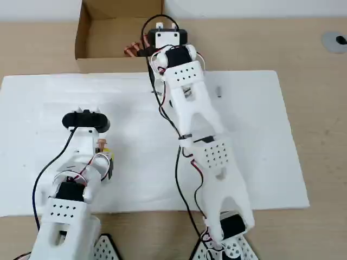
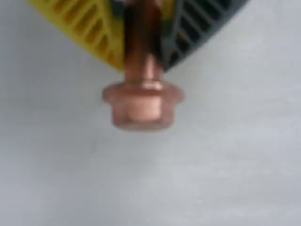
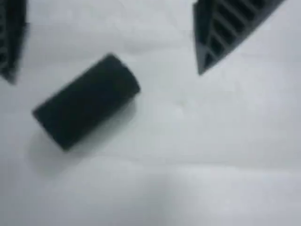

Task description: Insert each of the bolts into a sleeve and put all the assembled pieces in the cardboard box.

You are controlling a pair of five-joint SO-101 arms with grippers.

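My left gripper [image 2: 142, 66] is shut on the shank of a copper bolt [image 2: 141, 101], whose flanged head sticks out past the yellow and black fingers just above the white mat. From above, this bolt [image 1: 101, 144] shows beside the left gripper [image 1: 104, 151] at the mat's left. A black sleeve [image 3: 87, 113] lies on its side on the mat between the wide-apart fingers of my right gripper [image 3: 106, 75], which touches nothing. The right arm [image 1: 184, 76] stretches to the mat's far edge, close to the cardboard box [image 1: 81, 38].
Copper pieces [image 1: 132, 50] lie inside the box near its right side. A small grey part [image 1: 219, 91] rests on the white mat [image 1: 260, 162] to the right of the right arm. Bare wooden table surrounds the mat.
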